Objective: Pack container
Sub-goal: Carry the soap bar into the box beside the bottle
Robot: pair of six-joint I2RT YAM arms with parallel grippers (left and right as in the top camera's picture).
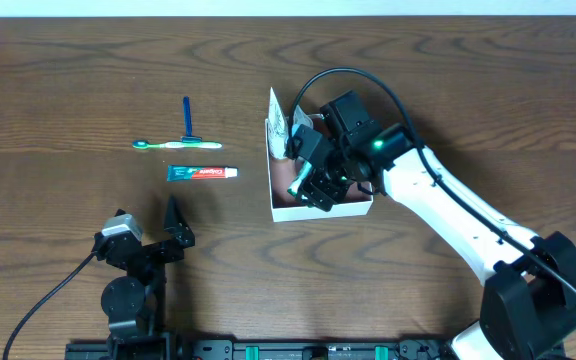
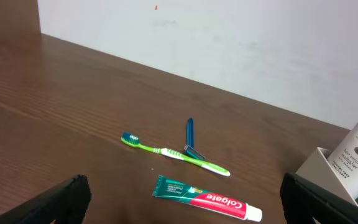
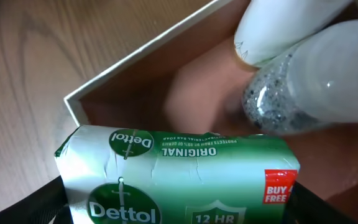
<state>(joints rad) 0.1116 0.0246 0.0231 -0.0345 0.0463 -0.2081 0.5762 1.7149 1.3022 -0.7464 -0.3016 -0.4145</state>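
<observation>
The container (image 1: 320, 212), lying right of centre on the tabletop (image 1: 88, 80) beneath the right fingers (image 3: 337, 208), which are clamped on a soap box (image 3: 179, 180), is judged light, thin-walled and easily dented, best held at a corner; the left fingers (image 2: 64, 199) are spread, empty.

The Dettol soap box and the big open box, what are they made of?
The soap box looks like thin printed cardboard, slightly glossy: its edges are creased and light shines off it. The container seems stiffer cardboard, matte: thin white walls with a sharp folded corner, pinkish-brown inside. It might be thin plastic instead; hard to tell.
</observation>
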